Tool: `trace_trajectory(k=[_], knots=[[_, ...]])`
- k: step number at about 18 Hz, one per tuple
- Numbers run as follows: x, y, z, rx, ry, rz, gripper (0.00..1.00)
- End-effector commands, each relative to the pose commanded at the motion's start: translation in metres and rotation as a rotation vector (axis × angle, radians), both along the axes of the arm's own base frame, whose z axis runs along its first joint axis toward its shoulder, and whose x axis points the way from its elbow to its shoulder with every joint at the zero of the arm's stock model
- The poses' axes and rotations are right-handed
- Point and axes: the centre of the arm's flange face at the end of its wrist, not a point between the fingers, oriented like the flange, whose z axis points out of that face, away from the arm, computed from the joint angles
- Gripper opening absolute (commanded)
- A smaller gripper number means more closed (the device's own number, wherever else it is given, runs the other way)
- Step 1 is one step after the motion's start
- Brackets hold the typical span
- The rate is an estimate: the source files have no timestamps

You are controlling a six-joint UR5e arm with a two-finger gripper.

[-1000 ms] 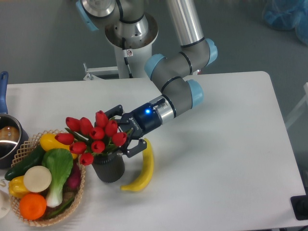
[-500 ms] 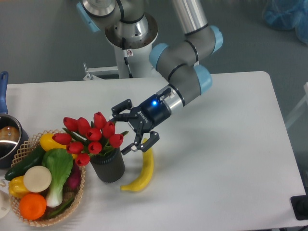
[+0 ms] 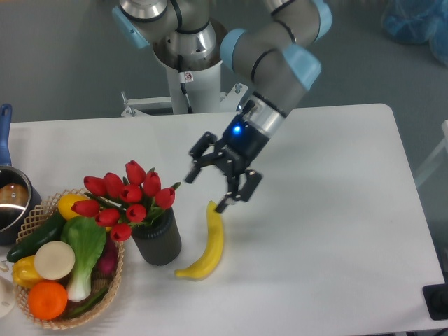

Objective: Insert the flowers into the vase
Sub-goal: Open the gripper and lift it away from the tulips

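Red tulip buds on short green stems, the flowers (image 3: 124,201), stand bunched in the mouth of the dark grey matte cylinder vase (image 3: 157,240), their heads spreading wider than the vase and leaning out toward the woven wicker basket (image 3: 112,283) on its left. The vase stands upright on the white table (image 3: 322,231), with the basket just beside it. In the basket lie a green leafy vegetable (image 3: 85,245), a pale round slice (image 3: 54,260), an orange fruit (image 3: 47,299), a yellow pepper (image 3: 24,269) and a dark cucumber (image 3: 38,236). A yellow banana (image 3: 208,243) lies on the table just right of the vase, curved, one end close to its foot. The black two-finger gripper (image 3: 215,185) hangs above the banana's upper end, up and to the right of the flowers and clear of them, its fingers spread wide with nothing between them. At the far left edge sits a steel pot (image 3: 12,203) with a blue handle.
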Motion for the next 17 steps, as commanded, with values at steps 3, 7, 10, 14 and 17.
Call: trace_trajectory(k=[3,7,10,14,17], knots=[[-0.012,-0.017,0.018,-0.122,0.102,0.080,1.00],[-0.008,-0.032,0.040,-0.283,0.164,0.130,1.00],[0.003,-0.040,0.048,-0.311,0.163,0.135,1.00],[0.004,-0.044,0.048,-0.311,0.160,0.140,1.00],[0.006,-0.043,0.047,-0.312,0.160,0.137,1.00]])
